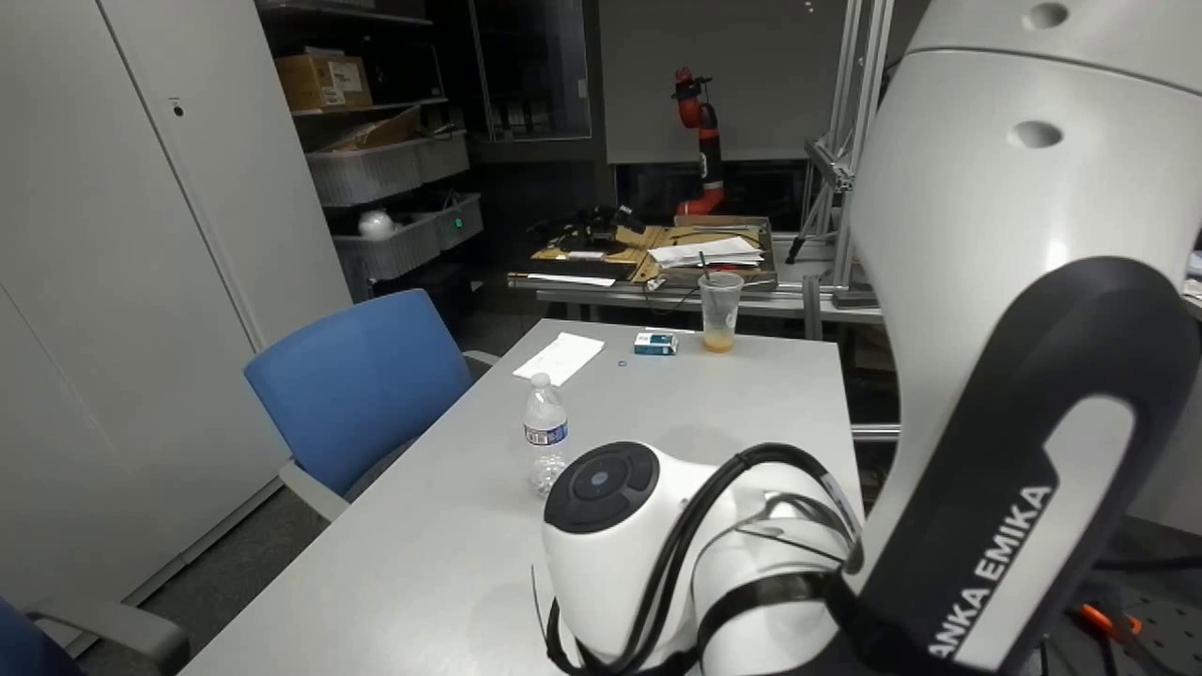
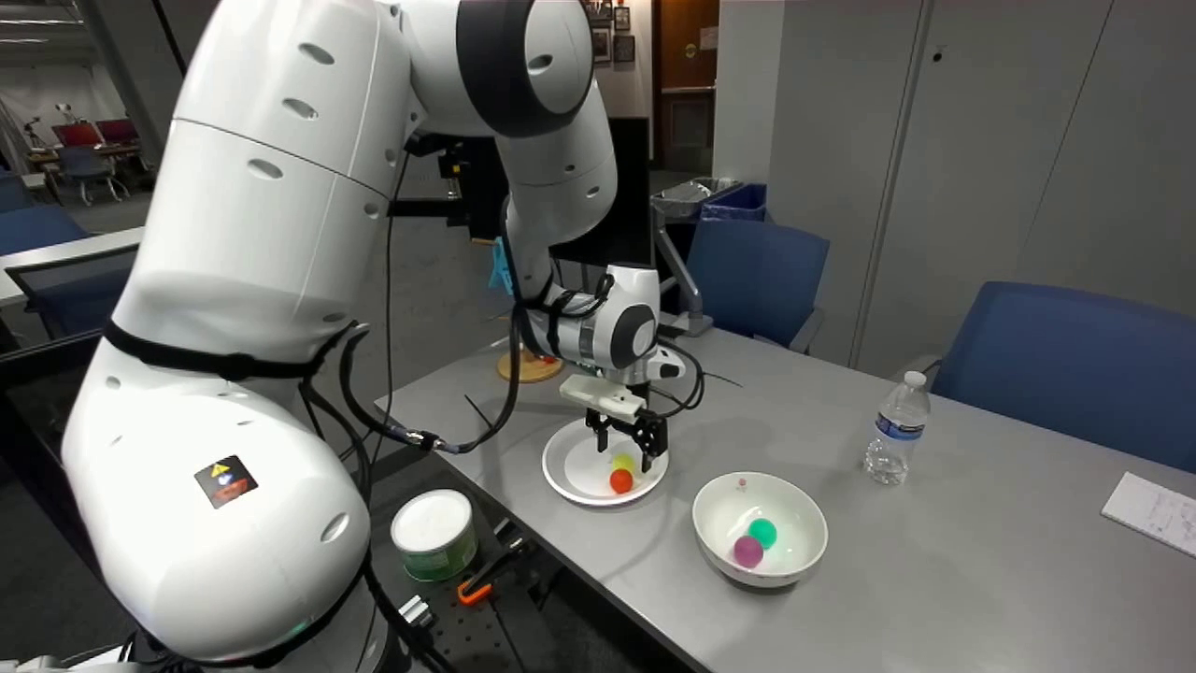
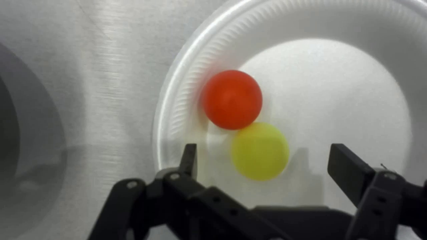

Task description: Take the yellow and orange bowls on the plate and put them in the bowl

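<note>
An orange ball (image 3: 232,99) and a yellow ball (image 3: 260,151) touch each other on the white plate (image 3: 343,100), near one side of its rim. In an exterior view the orange ball (image 2: 620,481) and the yellow ball (image 2: 623,462) also show on the plate (image 2: 566,467). My gripper (image 3: 263,146) is open and empty, pointing down over the plate. In the wrist view the yellow ball lies between the fingers, apart from both. In an exterior view the gripper (image 2: 624,456) is low over the plate. The white bowl (image 2: 805,523) stands beside the plate and holds a green ball and a purple ball.
A clear water bottle (image 2: 897,430) stands beyond the bowl, also visible in an exterior view (image 1: 547,437). A round wooden stand (image 2: 530,366) is behind the plate. Paper (image 1: 561,359), a small carton (image 1: 655,344) and a plastic cup (image 1: 720,314) are at the table's far end.
</note>
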Controlling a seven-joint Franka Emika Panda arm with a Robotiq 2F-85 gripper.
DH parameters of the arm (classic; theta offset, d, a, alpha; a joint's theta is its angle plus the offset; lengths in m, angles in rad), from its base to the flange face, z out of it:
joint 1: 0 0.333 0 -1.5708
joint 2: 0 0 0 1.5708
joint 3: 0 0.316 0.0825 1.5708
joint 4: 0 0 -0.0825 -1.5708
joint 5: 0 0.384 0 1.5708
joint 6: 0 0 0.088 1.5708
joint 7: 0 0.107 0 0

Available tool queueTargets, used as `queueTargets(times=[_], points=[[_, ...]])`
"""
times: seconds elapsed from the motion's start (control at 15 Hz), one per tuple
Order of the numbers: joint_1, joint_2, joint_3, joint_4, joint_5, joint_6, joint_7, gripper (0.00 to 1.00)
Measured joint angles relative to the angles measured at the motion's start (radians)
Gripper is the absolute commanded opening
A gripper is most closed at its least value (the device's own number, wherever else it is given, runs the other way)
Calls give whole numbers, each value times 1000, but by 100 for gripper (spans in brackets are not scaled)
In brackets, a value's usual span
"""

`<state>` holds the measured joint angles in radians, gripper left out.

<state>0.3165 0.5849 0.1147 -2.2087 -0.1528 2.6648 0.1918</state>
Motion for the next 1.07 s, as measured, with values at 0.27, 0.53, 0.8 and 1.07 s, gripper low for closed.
queueTargets(times=[0.27, 0.53, 0.8, 1.07], points=[[0, 7, -8, 0, 4, 7, 1, 60], [0, 7, -8, 0, 7, 7, 5, 29], [0, 7, -8, 1, 11, 7, 18, 17], [-3, -8, 2, 2, 55, -16, 19, 17]])
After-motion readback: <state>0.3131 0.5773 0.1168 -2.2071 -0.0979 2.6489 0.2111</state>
